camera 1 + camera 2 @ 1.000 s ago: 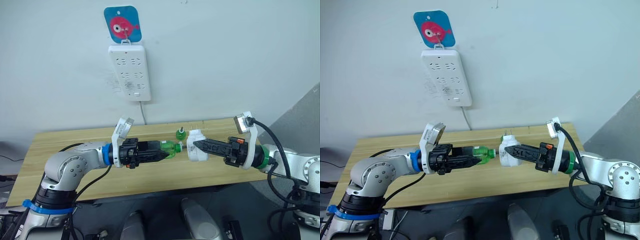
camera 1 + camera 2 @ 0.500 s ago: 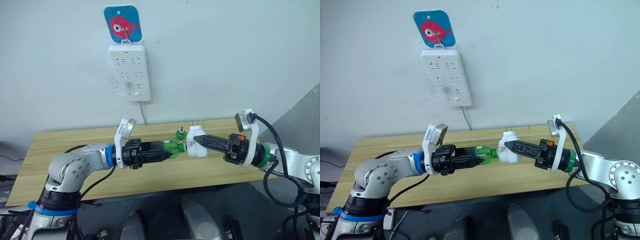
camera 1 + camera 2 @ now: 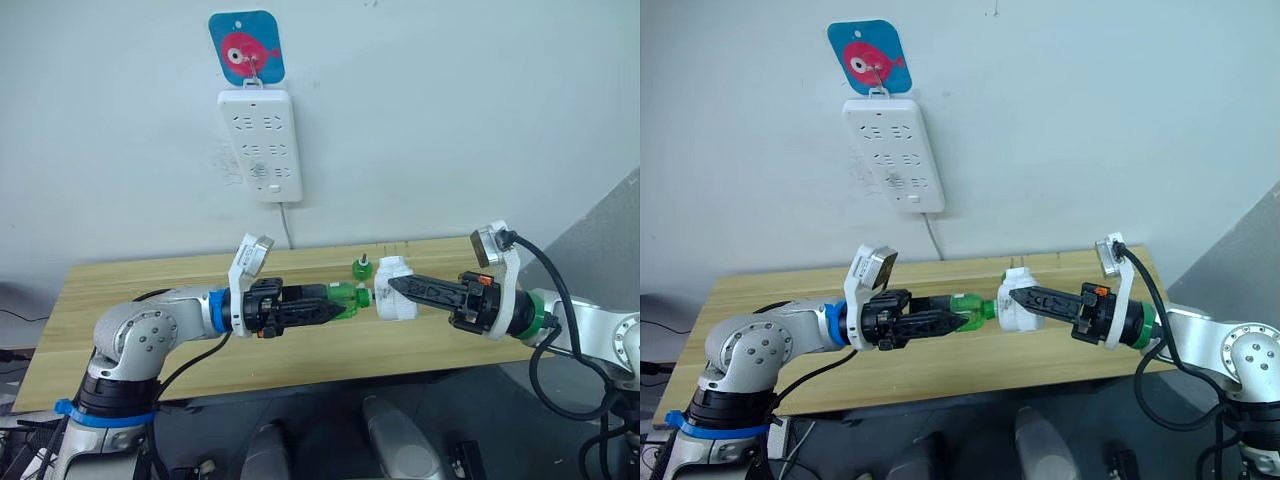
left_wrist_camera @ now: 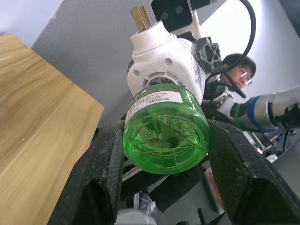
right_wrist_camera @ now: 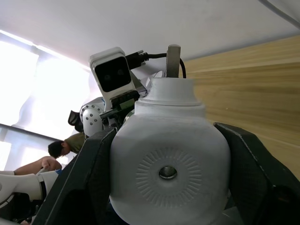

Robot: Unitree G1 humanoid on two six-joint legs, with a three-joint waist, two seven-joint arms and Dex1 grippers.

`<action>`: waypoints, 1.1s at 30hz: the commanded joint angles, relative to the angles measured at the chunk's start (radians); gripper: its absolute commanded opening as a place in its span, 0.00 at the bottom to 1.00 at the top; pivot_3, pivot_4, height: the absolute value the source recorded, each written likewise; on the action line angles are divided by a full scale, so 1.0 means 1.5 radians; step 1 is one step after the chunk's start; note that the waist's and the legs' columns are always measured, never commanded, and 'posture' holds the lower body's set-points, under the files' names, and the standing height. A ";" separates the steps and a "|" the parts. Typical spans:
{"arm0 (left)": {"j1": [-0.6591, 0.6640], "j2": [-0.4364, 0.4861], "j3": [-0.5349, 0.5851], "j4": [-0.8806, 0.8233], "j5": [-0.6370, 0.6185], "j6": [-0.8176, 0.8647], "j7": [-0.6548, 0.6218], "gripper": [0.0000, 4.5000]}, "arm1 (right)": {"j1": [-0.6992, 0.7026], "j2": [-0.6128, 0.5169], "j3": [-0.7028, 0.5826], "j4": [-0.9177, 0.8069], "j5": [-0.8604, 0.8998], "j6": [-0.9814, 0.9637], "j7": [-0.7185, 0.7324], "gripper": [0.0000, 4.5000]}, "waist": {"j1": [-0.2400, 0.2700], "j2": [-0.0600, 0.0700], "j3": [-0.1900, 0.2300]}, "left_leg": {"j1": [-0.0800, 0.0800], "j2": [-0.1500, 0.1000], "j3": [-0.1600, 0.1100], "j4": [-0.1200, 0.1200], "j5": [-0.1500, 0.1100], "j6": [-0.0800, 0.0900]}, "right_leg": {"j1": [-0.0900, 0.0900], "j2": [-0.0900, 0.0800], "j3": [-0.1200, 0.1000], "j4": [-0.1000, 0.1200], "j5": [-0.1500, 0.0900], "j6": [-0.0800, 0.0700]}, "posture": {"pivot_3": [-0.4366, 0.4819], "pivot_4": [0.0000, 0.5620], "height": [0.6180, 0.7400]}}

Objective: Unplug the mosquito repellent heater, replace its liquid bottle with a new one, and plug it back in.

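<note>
The white mosquito repellent heater (image 3: 396, 290) hangs above the wooden table, my right gripper (image 3: 392, 287) shut on it. In the right wrist view the heater (image 5: 169, 175) shows its round vent and a metal prong. A green liquid bottle (image 3: 346, 297) is held sideways by my left gripper (image 3: 340, 307), shut on it, its neck meeting the heater's underside. The left wrist view shows the bottle (image 4: 165, 133) joined to the heater (image 4: 164, 63). A second small green bottle (image 3: 361, 267) stands on the table behind them.
A white power strip (image 3: 260, 144) hangs on the wall under a blue fish hook plate (image 3: 246, 47), its cord dropping behind the wooden table (image 3: 150, 295). A person (image 4: 237, 70) sits behind me.
Both grippers have closed the gap slightly: the green bottle's neck now sits against the heater. The heater rose and tilted a little in my right gripper.
</note>
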 commanded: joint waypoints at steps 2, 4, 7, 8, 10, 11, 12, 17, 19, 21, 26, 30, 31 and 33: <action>-0.017 -0.019 0.008 -0.028 -0.063 0.015 -0.008 0.51 | -0.003 -0.005 0.022 -0.020 0.016 0.002 0.012 0.65 | 0.000 0.000 0.000 | 0.000 0.000 0.000 0.000 0.000 0.000 | 0.000 0.000 0.000 0.000 0.000 0.000 | 0.20 0.37 0.94; -0.013 -0.017 0.003 -0.034 -0.055 0.014 -0.012 0.51 | -0.002 -0.007 0.020 -0.017 0.016 0.000 0.015 0.65 | 0.000 0.000 0.000 | 0.000 0.000 0.000 0.000 0.000 0.000 | 0.000 0.000 0.000 0.000 0.000 0.000 | 0.20 0.37 0.94; -0.009 -0.026 0.000 -0.037 -0.051 0.013 -0.007 0.51 | -0.003 -0.008 0.019 -0.020 0.016 0.000 0.025 0.65 | 0.000 0.000 0.000 | 0.000 0.000 0.000 0.000 0.000 0.000 | 0.000 0.000 0.000 0.000 0.000 0.000 | 0.20 0.37 0.94; -0.010 -0.033 0.001 -0.036 -0.053 0.013 -0.001 0.51 | -0.004 -0.008 0.019 -0.024 0.016 0.000 0.030 0.65 | 0.000 0.000 0.000 | 0.000 0.000 0.000 0.000 0.000 0.000 | 0.000 0.000 0.000 0.000 0.000 0.000 | 0.20 0.37 0.94; -0.011 -0.043 -0.001 -0.037 -0.051 0.010 0.005 0.51 | -0.005 -0.005 0.022 -0.036 0.016 -0.001 0.040 0.65 | 0.001 0.000 0.000 | 0.000 0.000 0.000 0.000 0.000 0.000 | 0.000 0.000 0.000 0.000 0.000 0.000 | 0.19 0.37 0.94; -0.012 -0.047 0.000 -0.037 -0.051 0.010 0.008 0.51 | -0.005 -0.004 0.024 -0.041 0.016 -0.002 0.043 0.65 | 0.001 0.000 0.000 | 0.000 0.000 0.000 0.000 0.000 0.000 | 0.000 0.000 0.000 0.000 0.000 0.000 | 0.19 0.37 0.94; -0.012 -0.051 -0.001 -0.035 -0.048 0.009 0.009 0.51 | -0.005 -0.003 0.027 -0.047 0.016 -0.004 0.046 0.65 | 0.001 0.000 0.000 | 0.000 0.000 0.000 0.000 0.000 0.000 | 0.000 0.000 0.000 0.000 0.000 0.000 | 0.19 0.37 0.94; -0.018 -0.063 0.004 -0.035 -0.059 0.021 0.014 0.51 | 0.000 -0.004 0.034 -0.049 0.016 -0.009 0.041 0.65 | 0.001 0.000 0.000 | 0.000 0.000 0.000 0.000 0.000 0.000 | 0.000 0.000 0.000 0.000 0.000 0.000 | 0.20 0.37 0.94; -0.018 -0.059 0.010 -0.038 -0.074 0.037 0.014 0.51 | 0.003 -0.012 0.031 -0.035 0.016 -0.007 0.036 0.65 | 0.001 0.000 0.000 | 0.000 0.000 0.000 0.000 0.000 0.000 | 0.000 0.000 0.000 0.000 0.000 0.000 | 0.20 0.38 0.94; -0.015 -0.052 0.016 -0.041 -0.084 0.049 0.012 0.51 | 0.004 -0.019 0.026 -0.022 0.016 -0.005 0.035 0.65 | 0.001 0.000 0.000 | 0.000 0.000 0.000 0.000 0.000 0.000 | 0.000 0.000 0.000 0.000 0.000 0.000 | 0.19 0.37 0.94; -0.019 -0.056 0.030 -0.031 -0.104 0.065 0.027 0.51 | 0.004 -0.037 0.025 -0.007 0.016 0.005 0.046 0.65 | 0.001 0.000 0.000 | 0.000 0.000 0.000 0.000 0.000 0.000 | 0.000 0.000 0.000 0.000 0.000 0.000 | 0.19 0.38 0.94; -0.021 -0.066 0.031 -0.028 -0.107 0.063 0.038 0.51 | 0.007 -0.045 0.025 -0.001 0.016 0.012 0.060 0.65 | 0.002 -0.001 0.000 | 0.000 0.000 0.000 0.000 0.000 0.000 | 0.000 0.000 0.000 0.000 0.000 0.000 | 0.19 0.38 0.94; -0.020 -0.067 0.029 -0.029 -0.104 0.061 0.038 0.51 | 0.008 -0.046 0.025 -0.002 0.016 0.013 0.064 0.65 | 0.002 -0.001 0.000 | 0.000 0.000 0.000 0.000 0.000 0.000 | 0.000 0.000 0.000 0.000 0.000 0.000 | 0.19 0.38 0.94; -0.018 -0.072 0.032 -0.027 -0.109 0.062 0.046 0.51 | 0.009 -0.048 0.024 -0.003 0.016 0.014 0.071 0.65 | 0.002 -0.001 0.000 | 0.000 0.000 0.000 0.000 0.000 0.000 | 0.000 0.000 0.000 0.000 0.000 0.000 | 0.19 0.38 0.94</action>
